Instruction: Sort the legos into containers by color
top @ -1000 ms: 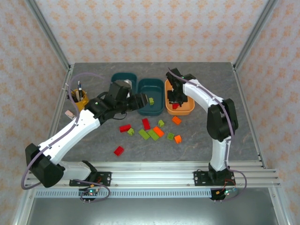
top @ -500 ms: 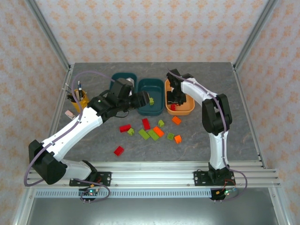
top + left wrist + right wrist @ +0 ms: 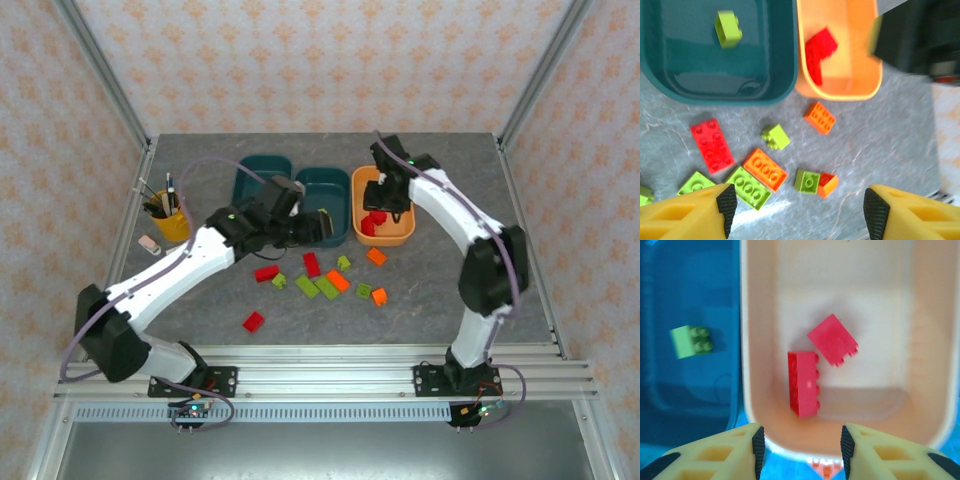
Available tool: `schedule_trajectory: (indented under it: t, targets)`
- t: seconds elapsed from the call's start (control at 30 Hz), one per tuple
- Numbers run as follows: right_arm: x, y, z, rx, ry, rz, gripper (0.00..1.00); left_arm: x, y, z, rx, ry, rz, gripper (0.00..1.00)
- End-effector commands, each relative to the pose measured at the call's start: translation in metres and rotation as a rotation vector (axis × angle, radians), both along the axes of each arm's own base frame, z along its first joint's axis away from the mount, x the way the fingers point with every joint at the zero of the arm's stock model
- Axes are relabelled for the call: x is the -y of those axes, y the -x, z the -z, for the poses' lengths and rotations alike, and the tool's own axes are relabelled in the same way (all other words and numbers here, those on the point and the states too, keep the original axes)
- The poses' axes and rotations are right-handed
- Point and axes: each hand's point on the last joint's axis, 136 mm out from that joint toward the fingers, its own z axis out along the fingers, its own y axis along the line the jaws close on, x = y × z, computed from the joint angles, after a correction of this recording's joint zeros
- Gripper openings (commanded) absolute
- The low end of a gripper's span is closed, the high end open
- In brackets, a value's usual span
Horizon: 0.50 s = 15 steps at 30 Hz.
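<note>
Left wrist view — DESK: How do the fingers stand?

PHOTOG: The left gripper is spread wide, its black pads far apart with nothing between them. It hangs above loose legos on the grey table. Among them are a flat red brick, a small lime brick, an orange brick and a lime square right against a small orange piece.

DESK: And the right?

PHOTOG: The right gripper is parted too and empty, over the near end of the orange tub. Two red bricks lie inside, one on its side, the other tilted just beside it.

DESK: The other containers?

PHOTOG: The middle teal tub sits right against the orange one and holds a single lime brick. The far teal tub stands to its left. The left arm crosses its corner, so its contents are hard to make out from above. One stray red brick lies well apart from the rest, nearer the arms' bases.
</note>
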Motion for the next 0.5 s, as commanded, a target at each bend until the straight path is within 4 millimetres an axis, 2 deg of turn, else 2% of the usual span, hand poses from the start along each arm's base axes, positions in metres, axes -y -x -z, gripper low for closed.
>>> schedule_trajectory:
  t: [0.0,0.23,0.37,0.47]
  targets:
    - [0.011,0.038,-0.014,0.022,-0.037,0.077,0.46,0.012,0.016,0.032,-0.092,-0.095,0.069,0.69]
    - [0.016,0.115,-0.001,-0.016,-0.16,0.129,0.47,0.047,0.021,0.088,-0.149,-0.227,0.162,0.65]
    - [0.02,0.138,0.007,-0.033,-0.193,0.147,0.52,0.058,0.018,0.109,-0.127,-0.384,0.289,0.68]
    - [0.026,0.148,-0.002,-0.003,-0.212,0.161,0.55,0.056,0.014,0.117,-0.08,-0.51,0.429,0.71]
